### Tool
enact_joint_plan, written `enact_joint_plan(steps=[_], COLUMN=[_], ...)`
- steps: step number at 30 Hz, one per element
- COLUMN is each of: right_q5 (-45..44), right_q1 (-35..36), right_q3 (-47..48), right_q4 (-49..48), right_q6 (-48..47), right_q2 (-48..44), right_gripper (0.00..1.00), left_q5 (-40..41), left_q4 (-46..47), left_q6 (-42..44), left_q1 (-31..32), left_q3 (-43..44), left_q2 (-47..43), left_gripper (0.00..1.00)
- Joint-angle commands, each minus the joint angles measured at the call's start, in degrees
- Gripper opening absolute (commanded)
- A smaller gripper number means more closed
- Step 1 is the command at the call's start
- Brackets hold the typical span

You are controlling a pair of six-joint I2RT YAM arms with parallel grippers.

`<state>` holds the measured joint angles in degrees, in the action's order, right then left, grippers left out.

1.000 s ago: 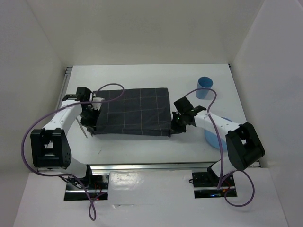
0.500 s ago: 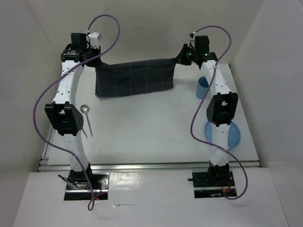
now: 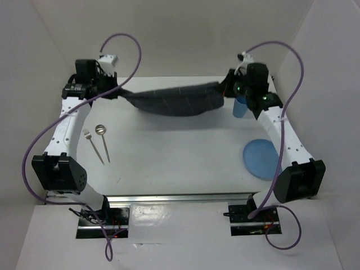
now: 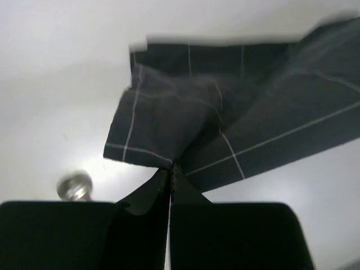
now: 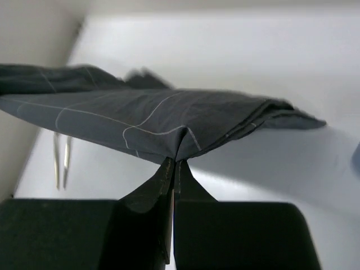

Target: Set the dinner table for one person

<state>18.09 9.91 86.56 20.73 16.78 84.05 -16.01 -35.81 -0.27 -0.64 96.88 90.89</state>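
Observation:
A dark grey checked cloth (image 3: 171, 101) hangs stretched between my two grippers above the far part of the white dinner table (image 3: 180, 163). My left gripper (image 3: 118, 93) is shut on the cloth's left corner; the left wrist view shows its jaws (image 4: 170, 169) pinching the cloth (image 4: 236, 112). My right gripper (image 3: 225, 90) is shut on the right corner; the right wrist view shows its jaws (image 5: 175, 163) pinching the cloth (image 5: 140, 118). A fork (image 3: 93, 145) and a spoon (image 3: 103, 140) lie at the left. A blue plate (image 3: 260, 158) lies at the right. A blue cup (image 3: 241, 107) stands behind the right arm.
White walls enclose the table on three sides. An aluminium rail (image 3: 180, 198) runs along the near edge, with both arm bases in front of it. Purple cables loop above both arms. The spoon's bowl (image 4: 74, 185) shows below the cloth in the left wrist view.
Both grippers lifted the cloth off the table, carried it to the far side and now hold it raised and sagging. The fork, spoon and plate are now uncovered.

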Motion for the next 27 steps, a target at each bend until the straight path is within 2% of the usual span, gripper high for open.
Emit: enact_joint_plan(steps=[1, 5, 8, 10, 12, 16, 17, 18, 19, 20, 23, 24, 25, 27], right_q5=[-4.7, -4.8, -7.6, -9.7, -11.1, -10.5, -10.5, -11.1, -11.8, -11.8, -13.1, -13.6, -13.6, -14.1], right_q1=[1.2, 4.8, 8.2, 10.5, 11.7, 14.7, 14.7, 15.7, 15.7, 16.3, 16.3, 16.3, 16.3, 16.3], right_q3=[-16.8, -27.7, -32.5, -34.0, -36.4, -39.4, -40.1, -40.1, -40.1, -40.1, -39.3, -37.9, -37.2, -35.2], right_q4=[1.0, 4.4, 9.8, 15.5, 20.3, 26.8, 28.2, 29.7, 31.7, 32.4, 35.4, 36.2, 36.7, 36.1], right_q6=[2.5, 6.4, 12.5, 18.8, 24.9, 32.2, 33.1, 34.0, 34.5, 34.6, 34.6, 34.6, 34.6, 33.3], right_q2=[-1.2, -6.6, -11.9, -15.4, -18.6, -22.4, -23.0, -23.0, -24.4, -24.9, -26.2, -26.2, -26.2, -26.2], right_gripper=[0.0, 0.0, 0.0, 0.0, 0.0, 0.0, 0.06, 0.2, 0.34, 0.43, 0.53, 0.6, 0.62, 0.62], left_q5=[2.8, 4.1, 5.4, 6.3, 8.0, 11.3, 12.0, 12.0, 12.0, 12.0, 10.6, 10.6, 11.3, 13.8], left_q4=[-4.6, -6.6, -11.7, -13.2, -18.8, -23.2, -24.5, -25.5, -27.4, -28.2, -31.9, -33.3, -34.7, -38.4], left_q6=[5.2, 7.8, 8.5, 9.2, 9.2, 13.8, 14.4, 14.9, 15.6, 16.3, 17.8, 17.9, 18.7, 20.7], left_q1=[0.6, 1.2, 1.2, 1.2, 1.2, 3.0, 3.5, 3.5, 4.2, 4.2, 4.2, 4.2, 4.2, 4.2], left_q3=[-13.6, -27.0, -33.8, -35.6, -32.5, -33.2, -33.2, -34.6, -35.2, -35.9, -37.8, -37.8, -37.8, -36.2], left_q2=[-0.7, -4.3, -7.8, -8.5, -9.1, -10.6, -10.6, -10.1, -10.1, -9.6, -10.1, -10.7, -10.7, -11.6], left_gripper=[0.0, 0.0, 0.0, 0.0, 0.0, 0.0, 0.0, 0.03, 0.15, 0.24, 0.4, 0.4, 0.41, 0.52])
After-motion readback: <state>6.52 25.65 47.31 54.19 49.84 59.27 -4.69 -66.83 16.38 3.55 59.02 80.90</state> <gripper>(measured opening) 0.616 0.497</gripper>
